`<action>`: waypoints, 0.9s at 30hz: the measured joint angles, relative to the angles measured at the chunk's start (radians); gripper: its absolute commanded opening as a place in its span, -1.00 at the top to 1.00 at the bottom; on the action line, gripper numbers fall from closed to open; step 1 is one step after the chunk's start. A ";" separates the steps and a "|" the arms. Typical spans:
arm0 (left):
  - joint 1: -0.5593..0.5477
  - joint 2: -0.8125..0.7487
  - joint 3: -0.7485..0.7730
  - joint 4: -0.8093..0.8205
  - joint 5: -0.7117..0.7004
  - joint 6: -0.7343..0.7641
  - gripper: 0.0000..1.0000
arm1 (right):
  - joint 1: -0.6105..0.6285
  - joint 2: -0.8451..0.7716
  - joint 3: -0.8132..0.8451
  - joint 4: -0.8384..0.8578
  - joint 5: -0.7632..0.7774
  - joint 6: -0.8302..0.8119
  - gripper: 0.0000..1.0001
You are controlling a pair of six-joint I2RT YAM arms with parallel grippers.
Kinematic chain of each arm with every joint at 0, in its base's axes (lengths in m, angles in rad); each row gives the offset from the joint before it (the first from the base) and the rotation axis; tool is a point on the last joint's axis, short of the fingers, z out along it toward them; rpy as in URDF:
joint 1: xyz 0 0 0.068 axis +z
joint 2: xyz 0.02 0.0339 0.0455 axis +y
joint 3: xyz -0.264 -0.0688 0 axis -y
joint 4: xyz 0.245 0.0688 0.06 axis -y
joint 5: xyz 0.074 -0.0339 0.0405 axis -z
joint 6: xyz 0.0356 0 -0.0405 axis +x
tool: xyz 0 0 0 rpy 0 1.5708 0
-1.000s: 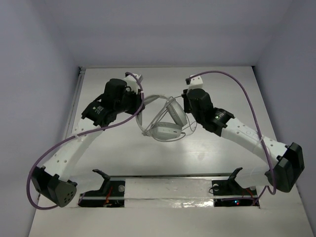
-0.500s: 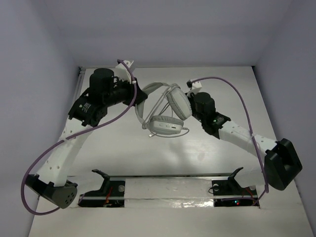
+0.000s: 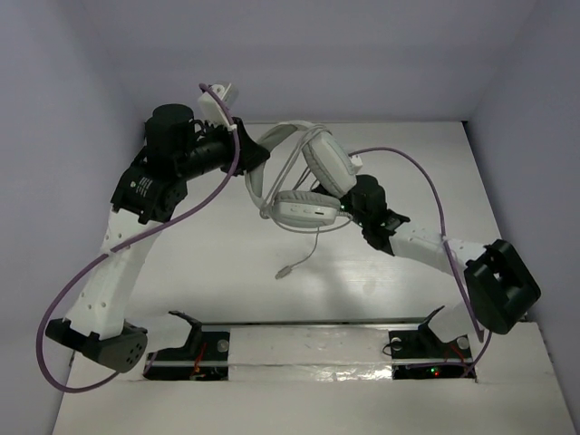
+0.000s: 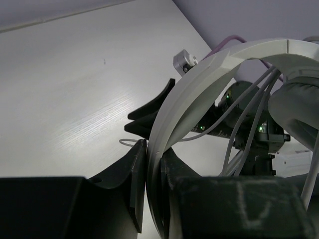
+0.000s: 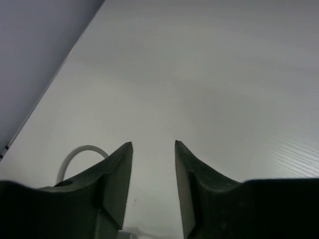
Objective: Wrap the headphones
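Observation:
The white headphones (image 3: 304,181) hang in the air over the table's middle. My left gripper (image 3: 256,156) is shut on the curved headband (image 4: 199,84), which sits pinched between the black fingers (image 4: 134,184). One ear cup (image 3: 326,161) is tilted up and the other (image 3: 304,210) lies flat below it. Thin cord strands (image 4: 249,124) run past the headband. The cord's plug end (image 3: 285,270) dangles loose near the table. My right gripper (image 3: 350,208) sits just right of the lower cup. In the right wrist view, this gripper (image 5: 153,144) is open and holds nothing, with a cord loop (image 5: 79,152) to its left.
Purple arm cables (image 3: 426,181) arc over the right arm, and another loops down the left side (image 3: 82,281). Two black stands (image 3: 190,326) (image 3: 426,326) sit on the strip at the near edge. Grey walls enclose the white table (image 3: 408,145) on three sides.
My left gripper has lifted the headphones up and toward the back. My right gripper has opened and drawn away from the cups. The cord's plug end now hangs loose below.

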State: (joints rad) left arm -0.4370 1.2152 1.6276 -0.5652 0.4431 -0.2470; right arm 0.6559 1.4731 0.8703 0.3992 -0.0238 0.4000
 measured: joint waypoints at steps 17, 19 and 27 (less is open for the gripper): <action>0.040 0.085 0.062 0.014 -0.004 -0.084 1.00 | -0.027 -0.447 -0.233 -0.122 0.239 0.139 -0.07; 0.040 0.085 0.063 0.014 -0.006 -0.085 1.00 | -0.027 -0.443 -0.287 -0.075 0.165 0.139 -0.08; 0.040 0.085 0.100 0.016 -0.021 -0.089 1.00 | -0.021 -0.254 -0.330 0.002 -0.053 0.147 -0.17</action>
State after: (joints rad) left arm -0.3973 1.3006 1.7279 -0.5495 0.4221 -0.3363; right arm 0.6350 1.2186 0.5407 0.4011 -0.0769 0.5468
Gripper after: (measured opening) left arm 0.099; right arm 0.582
